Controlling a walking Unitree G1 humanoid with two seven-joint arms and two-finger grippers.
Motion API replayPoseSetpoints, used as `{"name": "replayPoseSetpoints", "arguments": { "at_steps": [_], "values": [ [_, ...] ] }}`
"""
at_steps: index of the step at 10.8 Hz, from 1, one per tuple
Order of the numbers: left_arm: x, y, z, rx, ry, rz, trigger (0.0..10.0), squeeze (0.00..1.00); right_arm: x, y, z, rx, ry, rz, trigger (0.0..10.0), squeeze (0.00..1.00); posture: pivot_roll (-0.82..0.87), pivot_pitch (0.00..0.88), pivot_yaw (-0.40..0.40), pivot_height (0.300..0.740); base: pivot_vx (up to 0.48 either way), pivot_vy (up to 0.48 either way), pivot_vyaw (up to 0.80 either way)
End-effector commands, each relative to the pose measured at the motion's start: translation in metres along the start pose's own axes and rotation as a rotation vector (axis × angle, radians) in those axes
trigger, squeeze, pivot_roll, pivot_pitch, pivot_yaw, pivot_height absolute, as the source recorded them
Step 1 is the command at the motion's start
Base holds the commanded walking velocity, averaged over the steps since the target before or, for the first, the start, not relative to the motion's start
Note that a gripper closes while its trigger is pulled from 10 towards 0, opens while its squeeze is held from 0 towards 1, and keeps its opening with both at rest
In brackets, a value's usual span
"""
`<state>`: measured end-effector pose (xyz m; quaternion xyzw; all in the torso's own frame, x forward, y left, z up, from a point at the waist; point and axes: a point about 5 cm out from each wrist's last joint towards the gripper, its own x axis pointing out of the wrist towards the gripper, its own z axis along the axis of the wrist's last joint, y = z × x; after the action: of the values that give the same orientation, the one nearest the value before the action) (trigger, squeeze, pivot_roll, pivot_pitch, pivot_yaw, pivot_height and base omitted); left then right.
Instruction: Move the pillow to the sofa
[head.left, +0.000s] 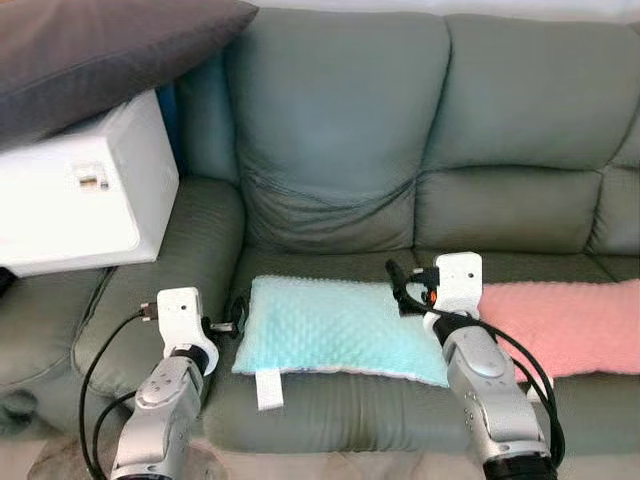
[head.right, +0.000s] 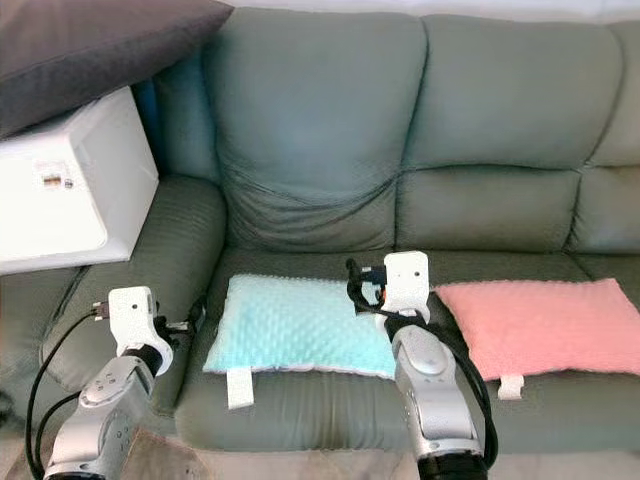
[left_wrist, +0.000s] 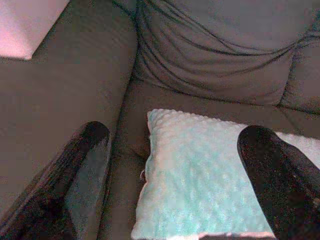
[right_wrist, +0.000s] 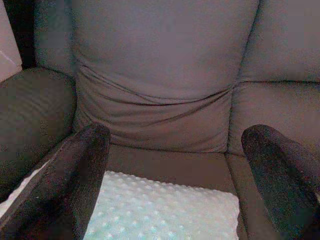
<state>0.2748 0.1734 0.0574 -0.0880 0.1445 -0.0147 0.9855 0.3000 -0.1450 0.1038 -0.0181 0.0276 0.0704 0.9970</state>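
A mint-green dimpled pillow lies flat on the seat of the grey-green sofa, a white tag hanging over the front edge. My left gripper is at the pillow's left edge, open, with the pillow's corner ahead between its fingers. My right gripper hovers over the pillow's back right corner, open and holding nothing. In the right wrist view the pillow lies below the spread fingers.
A pink pillow lies on the seat to the right. A white box rests on the sofa's left armrest, with a dark grey cushion on top. The sofa's back cushions rise behind.
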Motion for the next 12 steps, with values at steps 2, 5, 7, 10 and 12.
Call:
{"name": "replayPoseSetpoints", "arguments": {
  "at_steps": [2,5,7,10,12],
  "values": [
    [0.0001,-0.0002,-0.0016,0.007,0.014,-0.006,10.0,0.00,0.0007,-0.0013,0.0038,0.004,-0.013,-0.005,10.0,0.00,-0.18,0.034,0.004,0.740,-0.311,0.000,0.00],
    [-0.0005,-0.0005,-0.0021,0.010,0.017,-0.007,10.0,0.00,-0.0003,-0.0020,0.0032,0.004,-0.011,-0.008,10.0,0.00,-0.18,0.040,0.007,0.740,-0.315,0.000,0.00],
    [-0.0003,-0.0007,-0.0022,0.010,0.017,-0.008,10.0,0.00,-0.0008,-0.0031,0.0028,0.001,-0.009,-0.008,10.0,0.00,-0.18,0.041,0.005,0.740,-0.315,0.000,0.00],
    [-0.0006,-0.0018,-0.0032,0.008,0.019,-0.008,10.0,0.00,0.0002,-0.0066,0.0041,-0.005,-0.011,-0.014,10.0,0.00,-0.18,0.040,0.002,0.740,-0.315,0.000,0.00],
    [-0.0007,-0.0011,-0.0028,0.010,0.020,-0.007,10.0,0.00,0.0008,-0.0053,0.0043,-0.004,-0.011,-0.010,10.0,0.00,-0.18,0.039,0.002,0.740,-0.315,0.000,0.00]
  ]
}}
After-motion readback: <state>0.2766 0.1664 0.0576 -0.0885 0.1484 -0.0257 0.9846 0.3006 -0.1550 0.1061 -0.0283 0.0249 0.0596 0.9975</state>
